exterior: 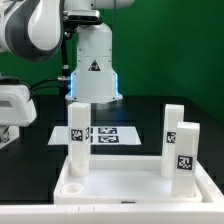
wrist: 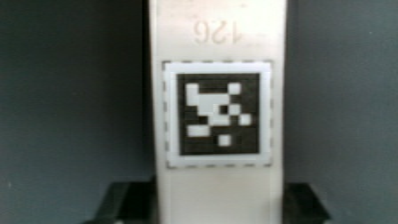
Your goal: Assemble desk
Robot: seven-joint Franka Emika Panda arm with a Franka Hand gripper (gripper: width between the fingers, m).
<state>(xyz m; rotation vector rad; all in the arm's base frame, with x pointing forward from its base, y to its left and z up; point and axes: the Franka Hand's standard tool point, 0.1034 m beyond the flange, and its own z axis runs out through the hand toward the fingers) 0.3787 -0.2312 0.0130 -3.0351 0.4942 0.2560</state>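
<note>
Desk leg (wrist: 214, 100) lying flat between hand (wrist: 210, 200) fingers, grip unclear, panel (exterior: 130, 183) rim near.

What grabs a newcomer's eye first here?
In the wrist view, a white rectangular block leg with a black-and-white square tag fills the frame, with the gripper's dark fingers on either side of its base. In the exterior view, three legs stand upright in the white rimmed square panel.

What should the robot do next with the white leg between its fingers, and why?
Probably finish closing the fingers, then lift the leg straight up a little. In the wrist view, the dark fingers are still closing on both of its sides, so it isn't gripped yet. A small lift would test the hold before carrying it towards the panel.
</note>
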